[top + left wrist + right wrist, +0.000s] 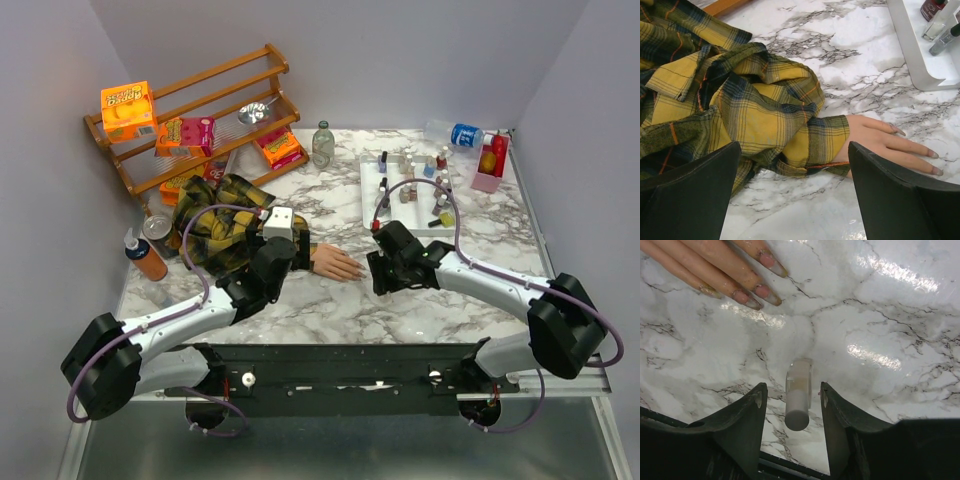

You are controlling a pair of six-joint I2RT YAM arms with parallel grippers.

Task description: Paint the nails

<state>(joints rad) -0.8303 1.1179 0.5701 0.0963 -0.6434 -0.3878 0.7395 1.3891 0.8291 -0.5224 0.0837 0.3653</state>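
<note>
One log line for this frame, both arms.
left pincer open over sleeve | right pincer closing astride pale bottle lying on table, not touching | nails beyond bottle

White marble with grey veining is seen all over the table point(330, 300). The sleeve point(755, 110) is done in plaid: yellow crossed with dark green-navy and thin orange lines. The mannequin hand point(880, 145) is coloured peach, the nails point(761, 290) tinted pinkish. The tray point(910, 45) is finished plain white, the rack point(215, 75) orange-brown.
</note>
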